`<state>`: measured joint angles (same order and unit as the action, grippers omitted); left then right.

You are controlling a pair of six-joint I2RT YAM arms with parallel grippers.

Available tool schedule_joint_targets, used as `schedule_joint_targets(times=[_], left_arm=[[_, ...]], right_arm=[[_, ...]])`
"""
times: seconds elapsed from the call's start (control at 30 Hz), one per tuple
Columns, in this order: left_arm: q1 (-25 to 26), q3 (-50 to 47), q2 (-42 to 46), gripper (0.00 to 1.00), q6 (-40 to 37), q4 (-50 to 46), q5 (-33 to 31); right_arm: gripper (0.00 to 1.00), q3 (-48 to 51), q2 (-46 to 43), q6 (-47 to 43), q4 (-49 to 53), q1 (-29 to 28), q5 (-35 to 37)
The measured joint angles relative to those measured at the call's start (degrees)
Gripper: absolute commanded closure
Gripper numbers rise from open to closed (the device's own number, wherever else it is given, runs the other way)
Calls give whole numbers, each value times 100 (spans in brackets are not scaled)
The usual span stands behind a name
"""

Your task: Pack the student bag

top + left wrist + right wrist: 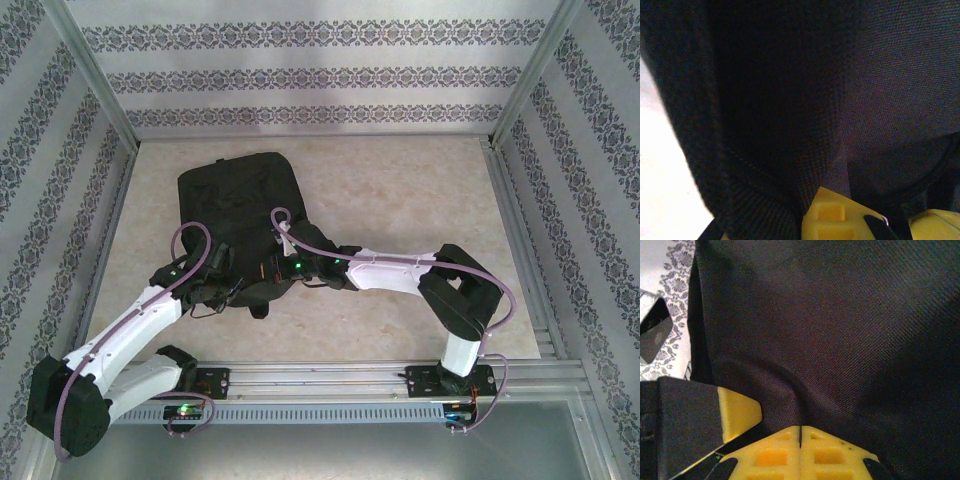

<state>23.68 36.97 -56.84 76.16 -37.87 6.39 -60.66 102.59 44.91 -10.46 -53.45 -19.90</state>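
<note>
The student bag [238,200] lay flat on the table [410,190], left of centre. The left gripper [216,276] was clenched on fabric at its near edge. Just to the right, the right gripper [800,432] was pinched tight on a fold of the same fabric.

**Overhead view:** even, diffuse light from above. The pale tabletop [400,200] is bright and slightly washed out, and shadows under the arms are short and soft. The student bag [235,195] reads as a dark mass with little detail. Focus is mildly soft throughout.

**Left wrist view:** dim. The fabric weave is blurred at close range, and the tabletop is overexposed to white at the left edge.

**Right wrist view:** brighter, with a crisper weave. The yellow fingers [775,455] are vividly lit.
</note>
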Motion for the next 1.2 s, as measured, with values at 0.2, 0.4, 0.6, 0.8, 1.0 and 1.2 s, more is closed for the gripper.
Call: schedule_joint_targets(times=[0.2,0.4,0.6,0.8,1.0,1.2], left_arm=[[0,0,22,100,-142,-7,-22],[0,7,282,100,-352,-120,-109],[0,79,428,100,-507,-219,-160],[-2,83,551,100,-599,-350,-256],[-4,83,601,100,-741,-503,-361],[-7,83,632,100,-975,-525,-374]], right_arm=[[100,2,-101,-181,208,7,120],[100,2,-365,-481,520,7,365],[100,15,-634,-767,737,11,553],[100,210,-973,-1088,909,177,776],[100,302,-1130,-1561,1064,310,1158],[100,302,-1215,-1867,1141,422,1513]])
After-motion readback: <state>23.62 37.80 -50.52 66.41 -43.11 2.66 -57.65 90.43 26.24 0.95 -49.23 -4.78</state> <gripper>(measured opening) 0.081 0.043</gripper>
